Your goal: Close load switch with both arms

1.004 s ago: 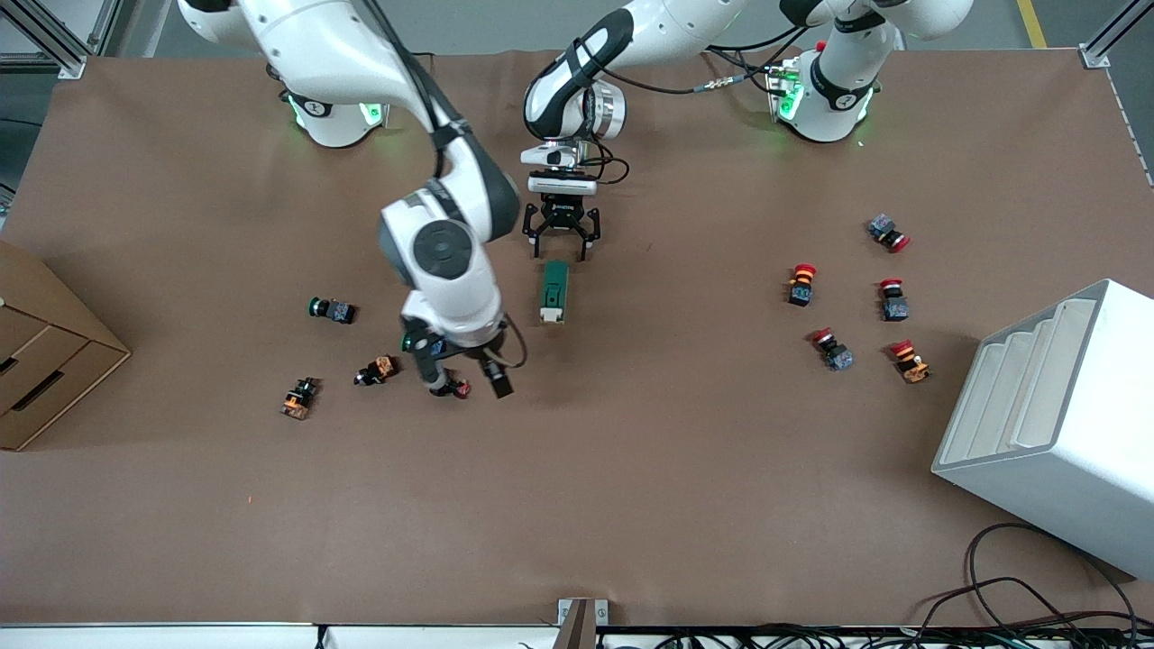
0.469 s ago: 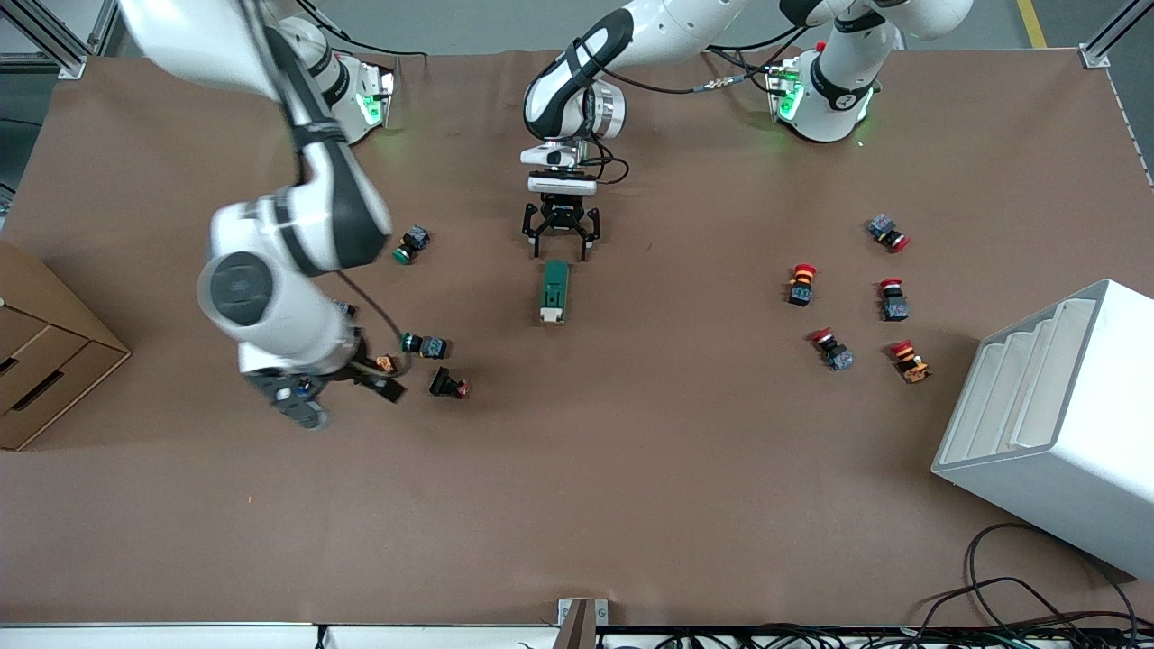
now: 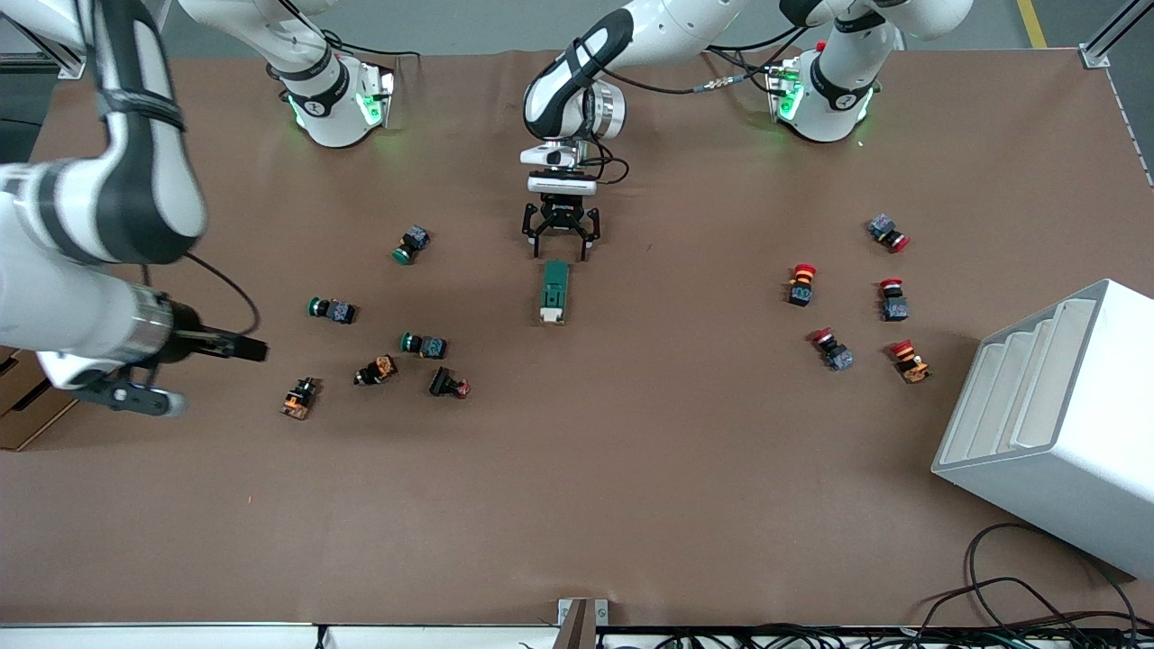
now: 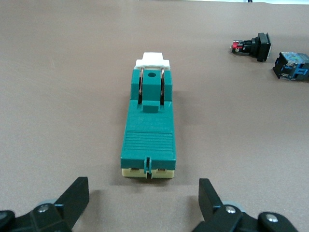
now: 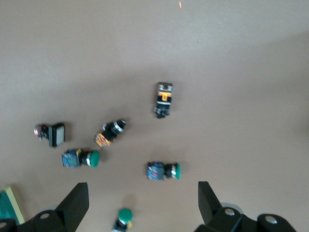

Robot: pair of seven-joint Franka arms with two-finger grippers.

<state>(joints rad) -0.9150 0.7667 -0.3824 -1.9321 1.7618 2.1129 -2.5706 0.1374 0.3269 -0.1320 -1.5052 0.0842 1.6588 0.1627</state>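
The left gripper (image 3: 561,243), released, hovers just beside the load switch (image 3: 554,291) on the worktop (image 3: 631,451). The right gripper (image 3: 194,365), released, hangs over its own end.

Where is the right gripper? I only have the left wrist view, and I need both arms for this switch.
Observer: The right gripper hangs over the table at the right arm's end, well apart from the load switch.
Operator: Open or shut?
Observer: Open. Its own wrist view shows the fingers spread, looking down on scattered push buttons.
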